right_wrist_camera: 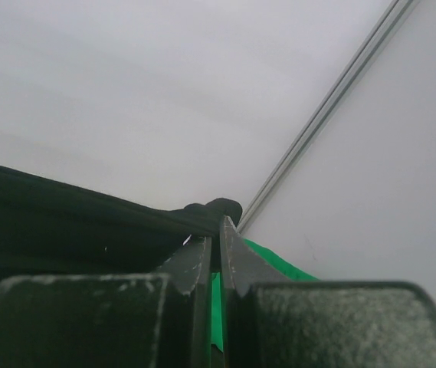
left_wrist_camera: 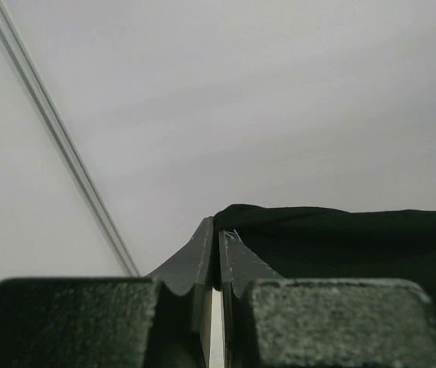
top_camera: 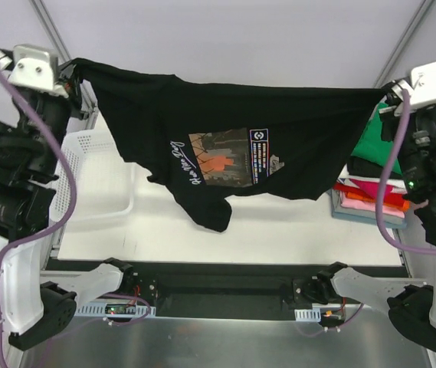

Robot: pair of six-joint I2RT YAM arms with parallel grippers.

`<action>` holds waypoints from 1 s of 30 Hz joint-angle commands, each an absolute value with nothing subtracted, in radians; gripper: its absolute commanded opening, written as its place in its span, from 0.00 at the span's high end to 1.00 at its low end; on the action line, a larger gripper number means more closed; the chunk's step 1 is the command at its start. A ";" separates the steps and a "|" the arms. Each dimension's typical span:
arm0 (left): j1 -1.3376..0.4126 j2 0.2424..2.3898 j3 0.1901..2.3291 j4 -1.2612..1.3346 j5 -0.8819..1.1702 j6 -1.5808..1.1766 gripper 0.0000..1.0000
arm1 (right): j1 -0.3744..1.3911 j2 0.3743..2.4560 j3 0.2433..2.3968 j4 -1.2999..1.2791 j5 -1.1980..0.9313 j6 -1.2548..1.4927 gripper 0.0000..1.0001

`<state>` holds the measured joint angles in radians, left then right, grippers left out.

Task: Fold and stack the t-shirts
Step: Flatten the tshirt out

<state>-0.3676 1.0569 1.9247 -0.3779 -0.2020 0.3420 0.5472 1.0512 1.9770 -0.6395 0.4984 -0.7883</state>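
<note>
A black t-shirt [top_camera: 225,138] with a rectangular white and red chest print hangs stretched in the air between my two grippers, above the table. My left gripper [top_camera: 74,73] is shut on its left corner; in the left wrist view the black cloth [left_wrist_camera: 340,238] runs from the closed fingertips [left_wrist_camera: 219,234] to the right. My right gripper [top_camera: 386,93] is shut on its right corner; in the right wrist view the cloth [right_wrist_camera: 64,222] runs left from the tips [right_wrist_camera: 216,230]. A stack of folded t-shirts [top_camera: 371,192], green on top, then red, pink and orange, lies at the right.
A white plastic mesh basket [top_camera: 99,180] stands at the left of the white table [top_camera: 279,230]. The green shirt also shows in the right wrist view [right_wrist_camera: 271,264]. Metal frame bars run along the back wall at both sides.
</note>
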 commanded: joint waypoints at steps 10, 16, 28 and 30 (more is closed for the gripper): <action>-0.370 0.865 1.836 -0.383 -0.143 0.290 1.00 | 0.548 0.917 1.934 -0.646 0.393 -0.756 0.99; -0.370 0.850 1.850 -0.387 -0.176 0.325 1.00 | 0.546 0.899 1.934 -0.652 0.396 -0.759 0.99; -0.370 0.805 1.824 -0.419 -0.147 0.311 1.00 | 0.534 0.859 1.884 -0.672 0.353 -0.738 0.99; -0.370 0.793 1.807 -0.428 -0.140 0.307 1.00 | 0.529 0.853 1.875 -0.676 0.345 -0.736 0.99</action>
